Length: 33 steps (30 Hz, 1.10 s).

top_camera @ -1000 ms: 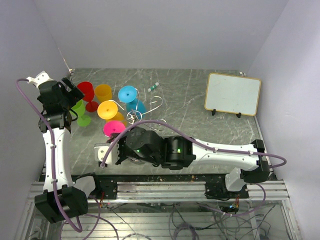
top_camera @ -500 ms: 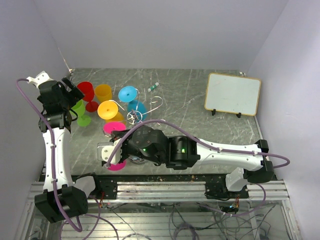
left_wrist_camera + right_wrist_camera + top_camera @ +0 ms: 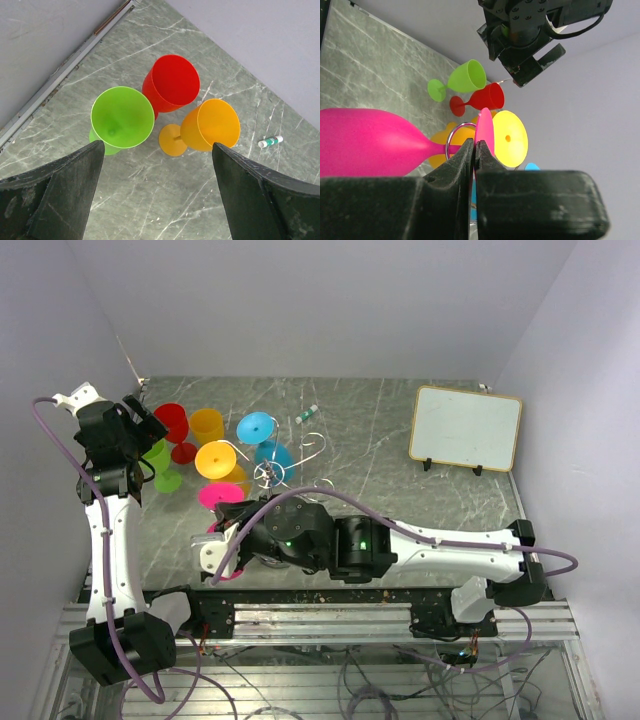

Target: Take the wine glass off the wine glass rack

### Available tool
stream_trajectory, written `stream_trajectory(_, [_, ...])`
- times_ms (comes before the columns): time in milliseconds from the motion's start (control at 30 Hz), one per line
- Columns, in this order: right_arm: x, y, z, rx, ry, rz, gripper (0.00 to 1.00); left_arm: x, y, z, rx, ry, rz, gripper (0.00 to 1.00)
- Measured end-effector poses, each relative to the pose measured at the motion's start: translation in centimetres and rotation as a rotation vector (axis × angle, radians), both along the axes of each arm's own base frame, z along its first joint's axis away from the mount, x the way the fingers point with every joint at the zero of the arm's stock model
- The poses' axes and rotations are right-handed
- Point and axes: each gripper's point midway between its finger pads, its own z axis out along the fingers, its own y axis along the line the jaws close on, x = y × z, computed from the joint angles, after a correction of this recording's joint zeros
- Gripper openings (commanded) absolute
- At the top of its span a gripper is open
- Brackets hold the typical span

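The chrome wine glass rack (image 3: 268, 476) stands mid-table with a yellow glass (image 3: 215, 458) and a blue glass (image 3: 257, 427) hanging on its hooks. My right gripper (image 3: 222, 527) is shut on the foot of a pink wine glass (image 3: 214, 494). In the right wrist view the pink glass (image 3: 365, 145) lies sideways, its stem inside a chrome hook loop (image 3: 451, 142), and my right gripper (image 3: 474, 147) pinches the foot's edge. My left gripper (image 3: 157, 195) is open and empty above the table. It also shows at the far left in the top view (image 3: 140, 420).
Green (image 3: 122, 117), red (image 3: 172, 85) and orange (image 3: 212, 125) glasses stand on the table at the back left, under the left gripper. A small marker (image 3: 306, 413) lies behind the rack. A whiteboard (image 3: 465, 428) stands at the back right.
My right gripper rose slightly with the pink glass's foot. The left arm has not moved.
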Motion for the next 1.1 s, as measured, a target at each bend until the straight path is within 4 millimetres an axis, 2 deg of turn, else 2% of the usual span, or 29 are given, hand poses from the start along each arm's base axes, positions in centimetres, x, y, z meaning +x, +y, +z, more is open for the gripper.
stream_trajectory(233, [-0.2, 1.0, -0.2, -0.002, -0.039, 0.009, 0.0, 0.0, 0.0, 0.0, 0.0, 0.0, -0.001, 0.99])
stream_trajectory(600, [1.4, 2.4, -1.0, -0.024, -0.113, -0.069, 0.0, 0.0, 0.0, 0.0, -0.001, 0.001, -0.001, 0.99])
stream_trajectory(833, [2.3, 1.9, -0.8, -0.022, -0.133, -0.128, 0.0, 0.0, 0.0, 0.0, -0.001, 0.001, -0.001, 0.99])
stream_trajectory(1100, [2.8, 0.0, -0.2, -0.012, -0.138, -0.17, 0.0, 0.0, -0.1, -0.2, -0.004, 0.002, -0.006, 0.99])
